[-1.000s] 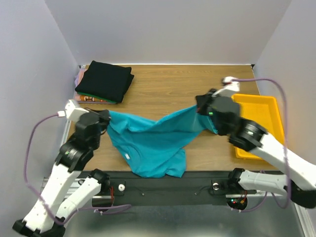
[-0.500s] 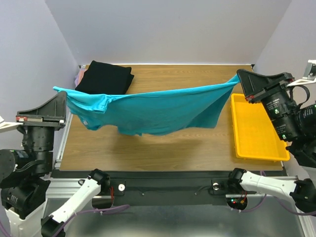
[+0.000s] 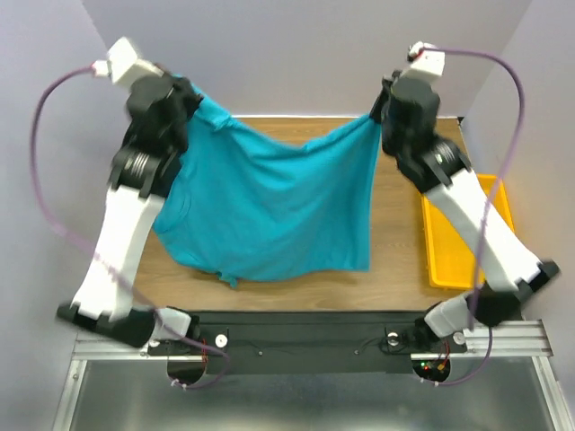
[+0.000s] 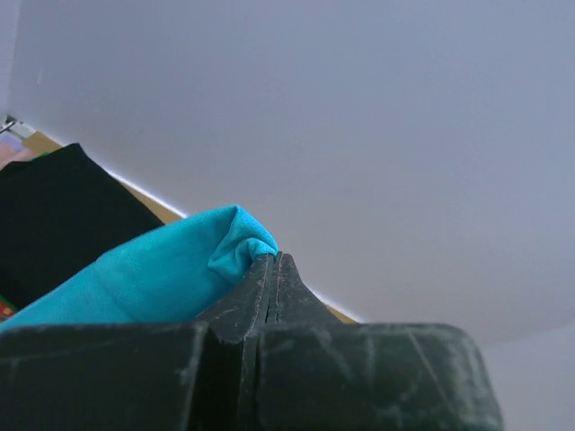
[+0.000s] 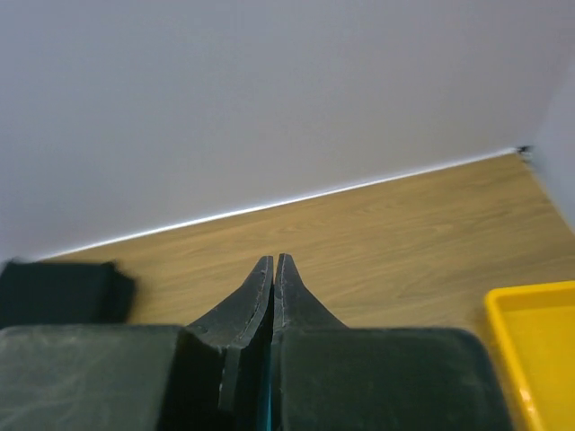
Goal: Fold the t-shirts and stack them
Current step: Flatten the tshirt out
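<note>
Left jaws and right jaws each pinch a top corner of the turquoise t-shirt (image 3: 269,206), hanging spread above the counter (image 3: 398,232), left of the yellow tray (image 3: 445,260)

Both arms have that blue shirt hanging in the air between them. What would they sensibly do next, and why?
Probably lower both arms together and lay the turquoise t-shirt flat on the table. The left gripper and right gripper each pinch an upper corner, so the shirt hangs spread open above the wood. Folding likely needs it lying flat first.
</note>
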Action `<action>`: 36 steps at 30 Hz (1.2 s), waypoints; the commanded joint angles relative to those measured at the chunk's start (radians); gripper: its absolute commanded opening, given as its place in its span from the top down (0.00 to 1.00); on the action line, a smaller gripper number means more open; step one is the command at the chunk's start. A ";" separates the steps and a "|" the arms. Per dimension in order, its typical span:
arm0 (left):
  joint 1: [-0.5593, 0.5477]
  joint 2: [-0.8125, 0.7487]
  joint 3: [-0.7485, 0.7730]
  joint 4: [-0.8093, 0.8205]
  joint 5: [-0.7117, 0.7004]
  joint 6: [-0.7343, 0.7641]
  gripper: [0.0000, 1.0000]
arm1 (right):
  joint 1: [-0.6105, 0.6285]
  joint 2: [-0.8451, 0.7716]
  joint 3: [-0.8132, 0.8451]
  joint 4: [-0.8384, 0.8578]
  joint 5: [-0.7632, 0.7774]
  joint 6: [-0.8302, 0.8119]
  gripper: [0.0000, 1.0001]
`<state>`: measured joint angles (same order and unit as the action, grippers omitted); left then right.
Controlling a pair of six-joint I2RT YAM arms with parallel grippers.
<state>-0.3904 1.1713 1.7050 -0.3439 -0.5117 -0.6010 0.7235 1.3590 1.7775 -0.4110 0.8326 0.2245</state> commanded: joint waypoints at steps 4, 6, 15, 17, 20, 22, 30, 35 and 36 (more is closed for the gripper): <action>0.169 0.427 0.413 0.114 0.202 0.174 1.00 | -0.337 0.284 0.354 0.043 -0.262 0.007 0.99; 0.183 0.565 0.669 0.092 0.231 0.196 1.00 | -0.354 0.386 0.468 0.046 -0.271 0.004 1.00; 0.199 0.510 0.661 0.255 0.381 0.245 1.00 | -0.412 0.418 0.614 0.066 -0.308 -0.016 1.00; 0.199 0.496 0.604 0.232 0.372 0.253 1.00 | -0.432 0.375 0.539 0.077 -0.325 0.002 1.00; 0.199 0.429 0.384 0.236 0.394 0.248 1.00 | -0.446 0.293 0.354 0.087 -0.362 0.018 1.00; 0.199 0.335 0.203 0.316 0.447 0.242 1.00 | -0.446 0.223 0.184 0.092 -0.365 0.007 1.00; 0.157 0.016 -0.848 0.610 0.495 -0.008 1.00 | -0.447 -0.075 -0.602 0.173 -0.340 0.116 1.00; 0.064 0.011 -1.143 0.618 0.420 -0.146 1.00 | -0.446 -0.153 -0.972 0.181 -0.424 0.321 1.00; 0.033 0.037 -1.159 0.615 0.417 -0.172 1.00 | -0.447 -0.158 -1.051 0.182 -0.432 0.346 1.00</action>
<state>-0.3000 1.2453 0.5774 0.1337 -0.0616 -0.6445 0.2760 1.2663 0.8650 -0.2878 0.4412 0.4095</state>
